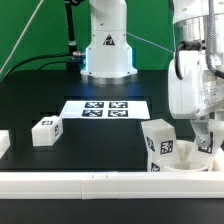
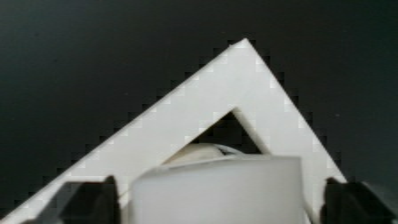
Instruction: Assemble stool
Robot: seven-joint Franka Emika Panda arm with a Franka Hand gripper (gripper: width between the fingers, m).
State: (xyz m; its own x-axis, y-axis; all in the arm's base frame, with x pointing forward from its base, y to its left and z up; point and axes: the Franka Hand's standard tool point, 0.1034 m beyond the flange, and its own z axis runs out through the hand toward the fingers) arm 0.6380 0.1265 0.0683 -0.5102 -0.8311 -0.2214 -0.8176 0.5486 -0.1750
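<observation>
Wrist view: hand [image 2: 214, 203] spread, flanking white leg [image 2: 222, 182]; exterior view, square tags [image 1: 53, 127] on loose leg [image 1: 44, 133]

three legs [image 1: 43, 131], one seat disc [image 1: 186, 163], one marker board [image 1: 105, 108], one rail [image 1: 90, 184].

The rail's side piece at the exterior view's left being cut by the picture's edge, seat disc [image 1: 192, 166] lying partly hidden behind the long white rail [image 1: 100, 183], gripper [image 1: 203, 145] looking blurred, fingers [image 2: 84, 203] and white block [image 2: 222, 190] in the wrist view running off the edge
</observation>
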